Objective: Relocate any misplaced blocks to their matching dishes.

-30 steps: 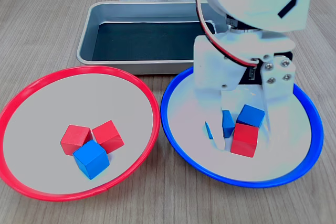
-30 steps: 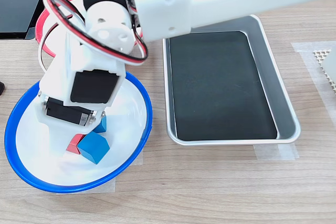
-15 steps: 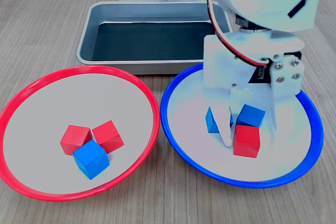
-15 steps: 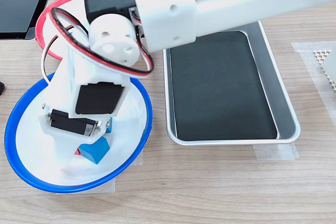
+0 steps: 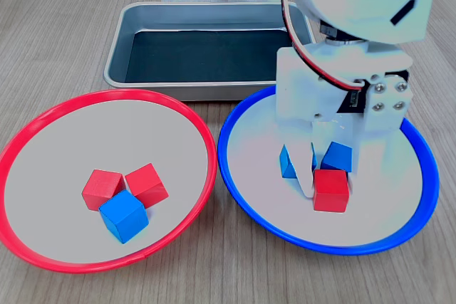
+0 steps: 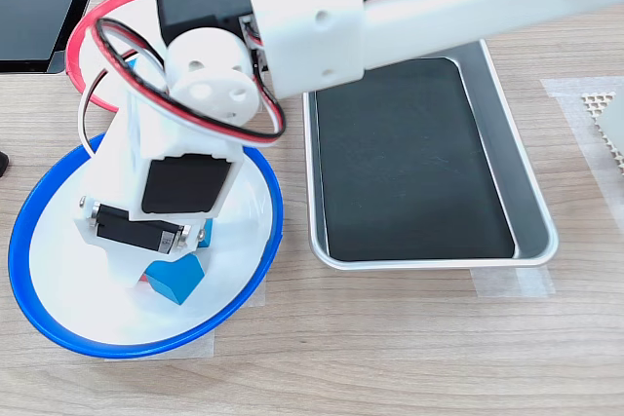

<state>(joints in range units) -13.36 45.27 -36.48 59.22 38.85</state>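
Pincer (image 5: 329, 176) position: lowered into the blue-rimmed dish (image 5: 246, 201), with its white fingers (image 5: 305, 169) straddling the red cube (image 5: 330, 190). In the first exterior view, 1 finger stands at the cube's left face and the other side sits by its right upper edge; whether the jaws press the cube or merely flank it cannot be told.

Contents of the blue-rimmed dish: 1 red cube and 2 blue cubes. 1 blue cube (image 5: 288, 161) lies to the left of the finger, the other blue cube (image 5: 338, 156) sits directly behind the red cube, touching it. In the second exterior view, the arm covers most of this dish (image 6: 29, 309); only 1 blue cube (image 6: 175, 278), a sliver of red beside it and part of the other blue cube show by the gripper.

Contents of the red-rimmed dish (image 5: 43, 115): 2 red cubes (image 5: 102, 189) (image 5: 147, 184) side by side, with 1 blue cube (image 5: 124, 216) in front, touching both.

Grey metal tray (image 5: 117, 48): placed on the wooden worktop (image 5: 64, 5) behind both dishes, with a dark liner inside.
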